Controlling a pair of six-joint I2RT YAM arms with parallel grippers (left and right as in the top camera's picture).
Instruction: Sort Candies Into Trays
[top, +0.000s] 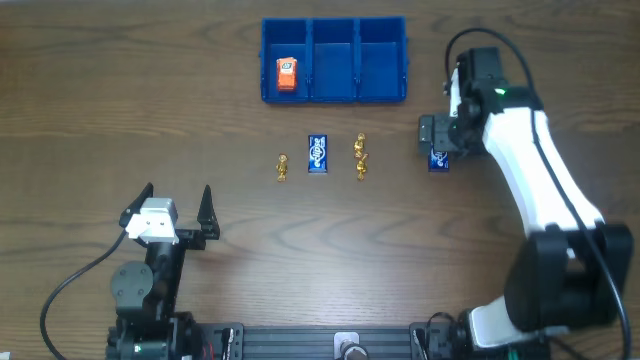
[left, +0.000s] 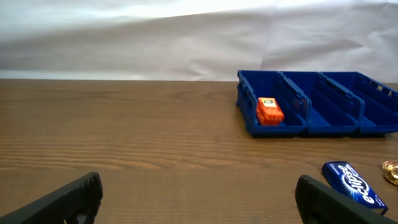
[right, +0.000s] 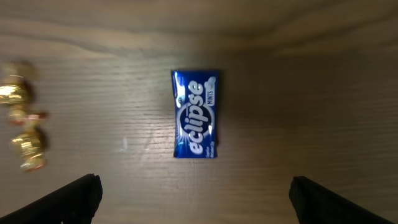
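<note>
Mint pack (right: 195, 114) on counter (top: 100, 120), right gripper (right: 194, 185) spread wide over it, left gripper (left: 199, 185) also wide (blue tray (top: 334, 97) well apart)

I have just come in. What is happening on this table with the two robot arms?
Candies are being sorted into a blue plastic tray with three compartments. One small orange candy box lies in its leftmost compartment. The right gripper hovers over a blue mint packet on the wooden table, jaws open, not touching it. The left gripper sits near its base, jaws open and empty. A second blue mint packet and several gold-wrapped candies lie on the table.
</note>
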